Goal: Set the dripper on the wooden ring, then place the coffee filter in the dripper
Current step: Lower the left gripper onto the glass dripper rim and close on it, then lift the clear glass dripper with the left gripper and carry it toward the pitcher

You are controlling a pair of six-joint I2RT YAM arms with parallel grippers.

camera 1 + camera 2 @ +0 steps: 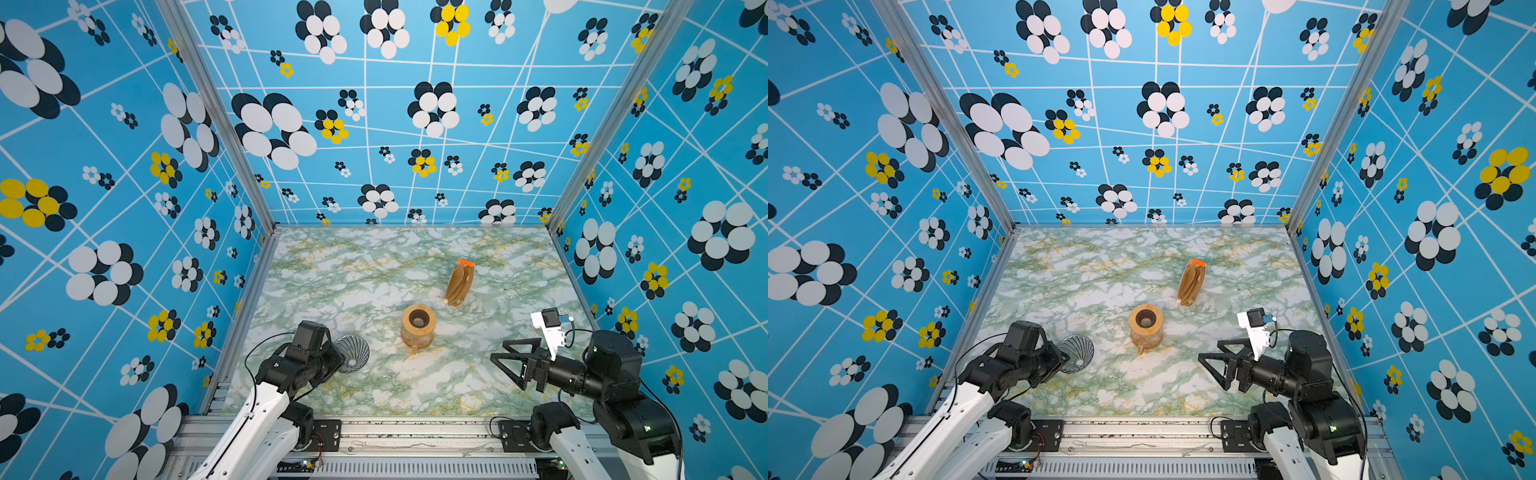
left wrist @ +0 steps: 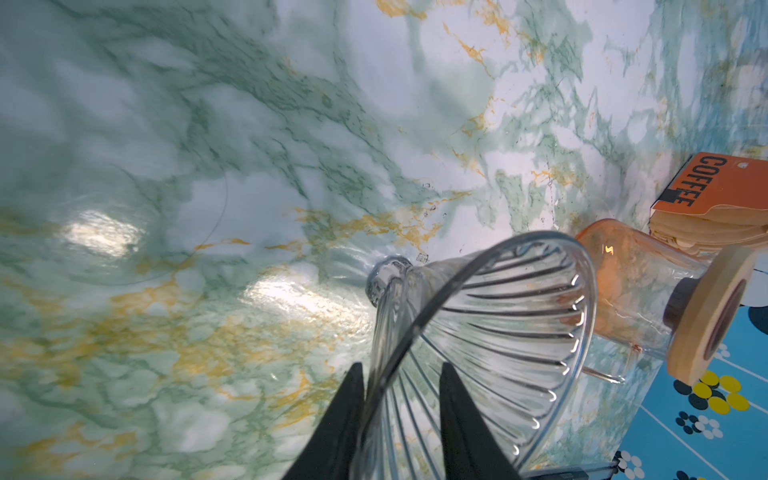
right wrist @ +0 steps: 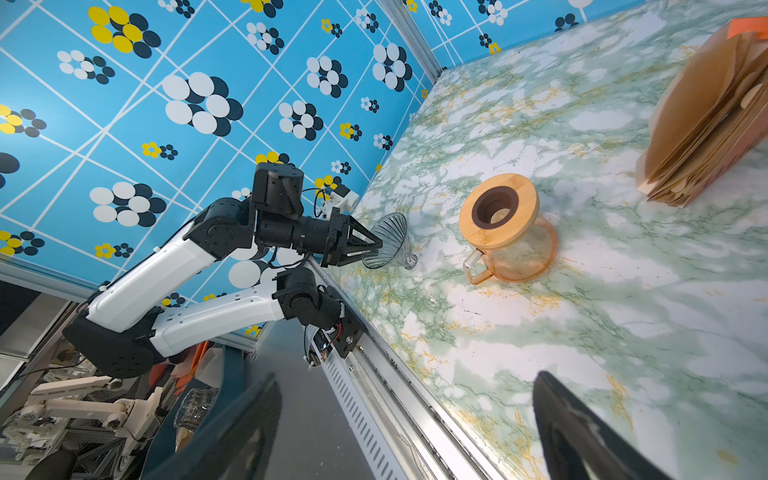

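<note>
Left gripper (image 1: 337,358) meets the dripper (image 1: 352,353), which stands upright left of the carafe (image 1: 417,330). The right gripper (image 1: 505,371) is spread wide and empty.

Left wrist view: the fingers (image 2: 351,399) sit on either side of the rim, and a gap shows. I think a soft squeeze is best, because glass slips.

Right wrist view: one dripper, one carafe, and one stack (image 3: 706,124) behind the carafe. No loose coffee filter shows.
</note>
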